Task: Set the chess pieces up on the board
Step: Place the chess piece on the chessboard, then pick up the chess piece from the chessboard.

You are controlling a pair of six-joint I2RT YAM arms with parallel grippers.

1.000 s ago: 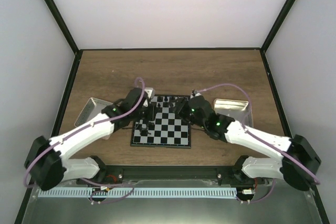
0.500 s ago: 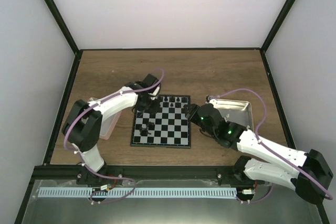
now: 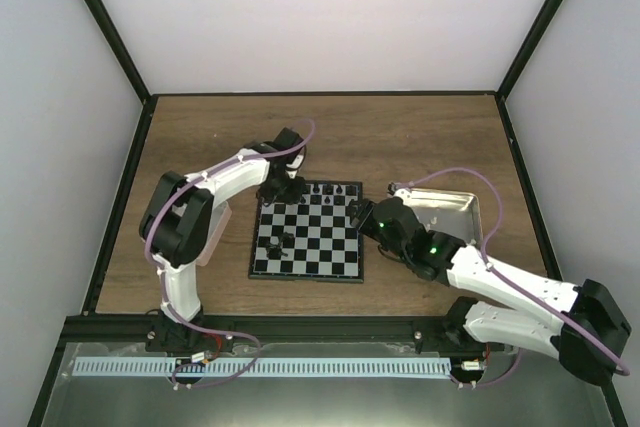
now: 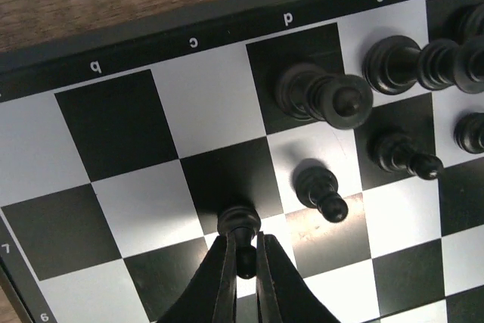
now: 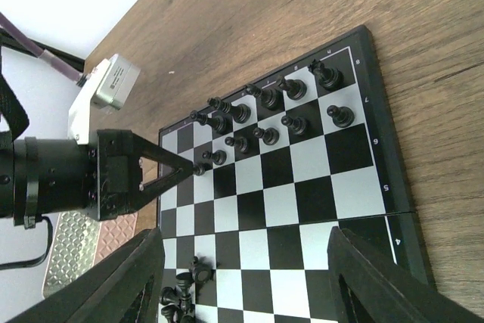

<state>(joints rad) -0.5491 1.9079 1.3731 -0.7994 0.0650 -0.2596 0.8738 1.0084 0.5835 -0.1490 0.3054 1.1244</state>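
Note:
The board (image 3: 330,247) lies in the middle of the table. Several black chess pieces (image 3: 325,190) stand along its far edge, and a loose heap of black pieces (image 3: 278,242) lies near its left side. My left gripper (image 3: 283,190) is over the board's far left corner. In the left wrist view this gripper (image 4: 243,251) is shut on a black pawn (image 4: 240,225) whose base rests on a dark square. My right gripper (image 3: 362,212) hovers at the board's right edge. It is open wide and empty (image 5: 249,293). A few cream-white pieces show in the metal tray.
A pink tray (image 3: 210,242) lies left of the board, partly under the left arm. A tan metal tray (image 3: 445,209) lies right of it, behind the right arm. The right wrist view shows the left gripper (image 5: 198,169) and the heap (image 5: 181,296).
The left arm has come down over the board's far left corner. The right gripper has drawn back a little at the board's right edge.

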